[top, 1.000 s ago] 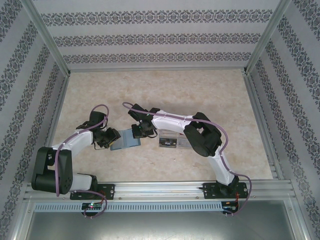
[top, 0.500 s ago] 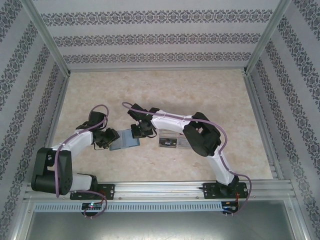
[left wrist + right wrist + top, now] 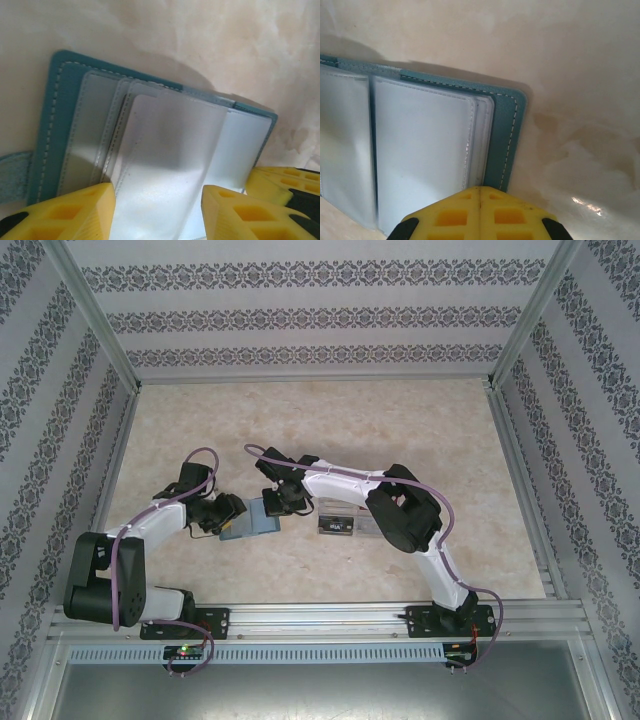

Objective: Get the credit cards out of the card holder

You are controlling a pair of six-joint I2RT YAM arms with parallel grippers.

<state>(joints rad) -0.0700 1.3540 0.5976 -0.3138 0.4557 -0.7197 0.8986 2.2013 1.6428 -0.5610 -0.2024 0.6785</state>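
The teal card holder (image 3: 258, 520) lies open on the table between the two arms. Its cover (image 3: 54, 125) carries clear stitched sleeves. A pale frosted sleeve lies on top of the others and runs between the yellow fingers of my left gripper (image 3: 159, 205), which is open above it at the holder's left side (image 3: 232, 512). My right gripper (image 3: 480, 190) is shut, its joined tips resting on the holder's right edge (image 3: 512, 130) beside a pale page (image 3: 420, 145). The right gripper's yellow fingers (image 3: 285, 182) also show at the holder's far corner.
A clear plastic box (image 3: 340, 521) stands just right of the holder, under the right arm. Patterned walls and metal rails (image 3: 300, 615) close in the marbled table (image 3: 330, 430), with open floor towards the back.
My left gripper has slid right onto the holder's left side and its jaws have widened a little. The right gripper has stayed shut in place.
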